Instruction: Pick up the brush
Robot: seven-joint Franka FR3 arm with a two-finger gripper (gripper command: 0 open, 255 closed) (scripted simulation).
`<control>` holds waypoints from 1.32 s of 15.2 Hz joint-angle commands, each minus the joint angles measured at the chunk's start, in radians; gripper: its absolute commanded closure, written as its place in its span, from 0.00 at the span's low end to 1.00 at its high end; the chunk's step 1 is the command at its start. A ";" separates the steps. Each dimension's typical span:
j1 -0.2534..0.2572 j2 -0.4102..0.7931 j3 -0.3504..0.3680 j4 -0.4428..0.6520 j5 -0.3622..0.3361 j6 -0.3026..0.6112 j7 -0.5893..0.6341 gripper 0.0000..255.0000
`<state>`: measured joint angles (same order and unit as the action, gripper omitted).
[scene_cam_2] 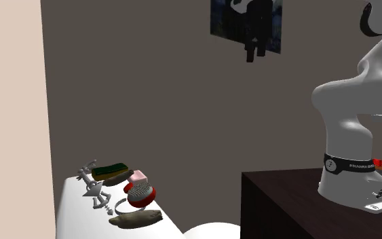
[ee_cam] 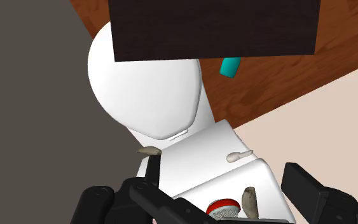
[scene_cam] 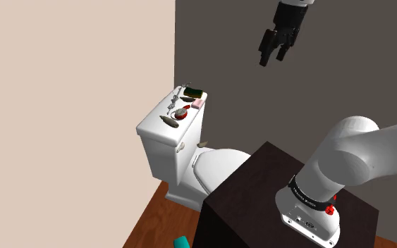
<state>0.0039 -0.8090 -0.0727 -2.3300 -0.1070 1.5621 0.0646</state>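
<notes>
The brush (scene_cam: 181, 113) has a red body and grey bristles and lies on the white toilet tank lid (scene_cam: 152, 127), among other small items. In the second exterior view the brush (scene_cam_2: 142, 193) sits near the lid's middle. My black gripper (scene_cam: 273, 55) hangs high above the toilet against the dark wall, far from the brush, open and empty. It also appears in the second exterior view, where the gripper (scene_cam_2: 252, 49) hangs in front of a wall picture. Through the wrist camera the brush (ee_cam: 222, 207) lies far below, between the spread fingers (ee_cam: 151, 191).
On the lid also lie a green and yellow sponge (scene_cam_2: 110, 170), a pink block (scene_cam_2: 138, 176), a grey metal piece (scene_cam_2: 93, 185) and a brown oblong thing (scene_cam_2: 136, 218). The dark stand (scene_cam: 260, 190) stands beside the toilet bowl (scene_cam: 214, 165). A teal object (ee_cam: 229, 66) lies on the wood floor.
</notes>
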 commanded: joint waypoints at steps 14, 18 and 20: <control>-0.005 0.450 0.046 0.065 0.079 0.302 0.212 0.00; -0.005 0.605 0.053 0.130 0.100 0.370 0.265 0.00; -0.005 0.684 0.054 0.170 0.110 0.397 0.289 0.00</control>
<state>-0.0004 -0.1721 -0.0182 -2.1809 -0.0019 1.9388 0.3424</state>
